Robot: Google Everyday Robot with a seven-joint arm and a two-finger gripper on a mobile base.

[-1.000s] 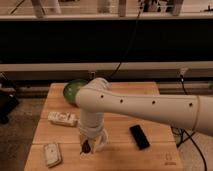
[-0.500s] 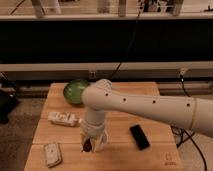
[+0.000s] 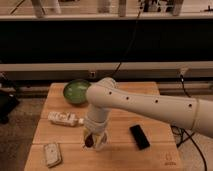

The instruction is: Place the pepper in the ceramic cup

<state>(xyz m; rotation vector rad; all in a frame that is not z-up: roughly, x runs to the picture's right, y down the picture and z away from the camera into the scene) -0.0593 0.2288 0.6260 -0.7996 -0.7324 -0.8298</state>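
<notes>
1. The wooden desk (image 3: 150,125) carries everything, and the big white arm (image 3: 150,102) reaches across it from the right, bending down toward the front left part.
2. The green bowl (image 3: 76,92) sits at the back left of the desk; it is wide and is not the target, so the carry should not end there.
3. The ceramic cup is at the front centre of the desk, right under the pincer.
4. A black phone (image 3: 139,136) lies front right, a white bottle-like object (image 3: 65,119) lies on its side at left, and a small flat pale item (image 3: 52,154) rests at the front left corner.
5. The pincer (image 3: 93,141) points down over the front of the desk, opening to release the pepper (image 3: 88,142), which shows dark red between its fingers.
6. The step in hand looks like releasing: let the pepper go into the cup.
</notes>
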